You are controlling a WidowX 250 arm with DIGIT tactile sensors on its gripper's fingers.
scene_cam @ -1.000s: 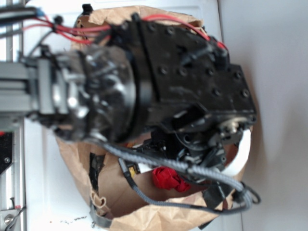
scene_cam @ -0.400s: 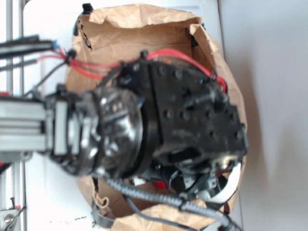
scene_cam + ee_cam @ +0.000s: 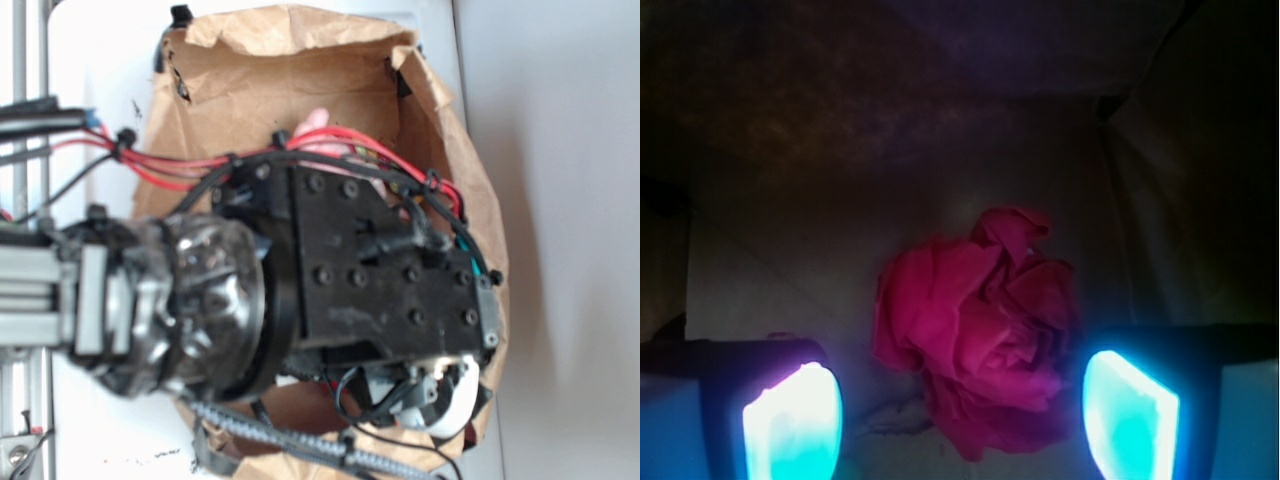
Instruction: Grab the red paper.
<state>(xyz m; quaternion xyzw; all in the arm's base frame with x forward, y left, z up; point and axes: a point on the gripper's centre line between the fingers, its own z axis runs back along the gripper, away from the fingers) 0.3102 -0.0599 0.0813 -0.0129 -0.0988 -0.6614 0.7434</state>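
The red paper (image 3: 980, 325) is a crumpled, rose-like wad lying on the dim floor inside a brown paper bag (image 3: 300, 70). In the wrist view my gripper (image 3: 960, 420) is open, its two glowing pads (image 3: 790, 425) standing either side of the wad, which lies between them, nearer the right pad. Neither pad touches the paper. In the exterior view the black arm and wrist block cover the bag's inside, so the red paper is hidden there, and the fingers sit low near the bag's front (image 3: 420, 395).
The bag's brown walls (image 3: 1180, 180) rise close around the gripper on all sides. A bit of pink plush (image 3: 312, 125) shows behind the arm at the bag's back. Red wires and a braided cable (image 3: 290, 440) trail off the arm. A white tabletop (image 3: 560, 200) surrounds the bag.
The arm has moved toward the bag's front and dropped in. It now covers the red paper, which showed in the exterior view a second ago. The bag's back wall is uncovered.
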